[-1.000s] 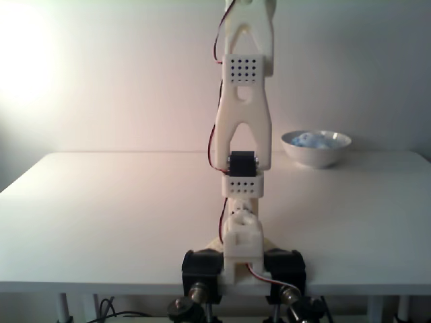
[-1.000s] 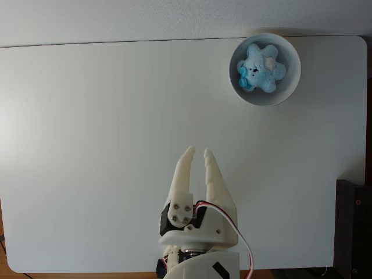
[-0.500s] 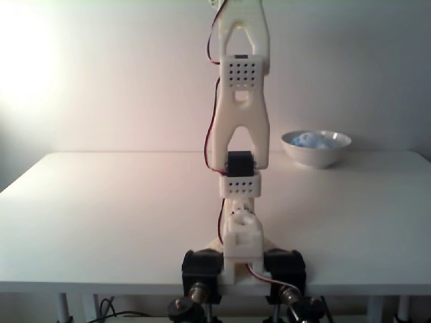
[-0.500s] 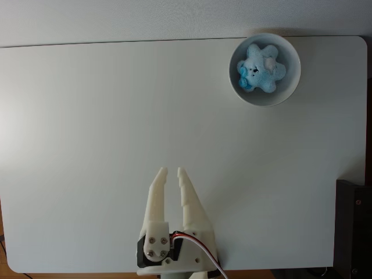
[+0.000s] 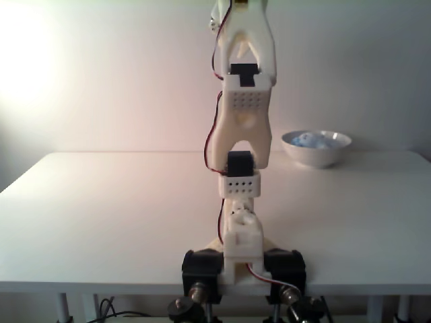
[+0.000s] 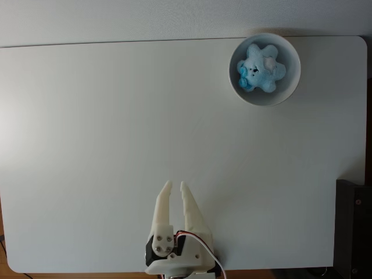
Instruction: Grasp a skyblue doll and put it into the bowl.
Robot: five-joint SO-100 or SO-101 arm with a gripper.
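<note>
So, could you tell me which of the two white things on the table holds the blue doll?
The bowl at the table's far right corner: the skyblue doll lies inside it. The gripper, near the front edge, holds nothing.

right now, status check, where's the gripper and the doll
Gripper empty, jaws slightly apart, near table's bottom edge in the top-down fixed view. Skyblue doll inside bowl, far corner. Nothing between them.

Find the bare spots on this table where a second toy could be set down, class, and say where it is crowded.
Free: the whole table left of the bowl, and the stretch between the bowl and the gripper. Crowded: the far right corner, where the skyblue doll fills the bowl, and the near edge around the arm.
</note>
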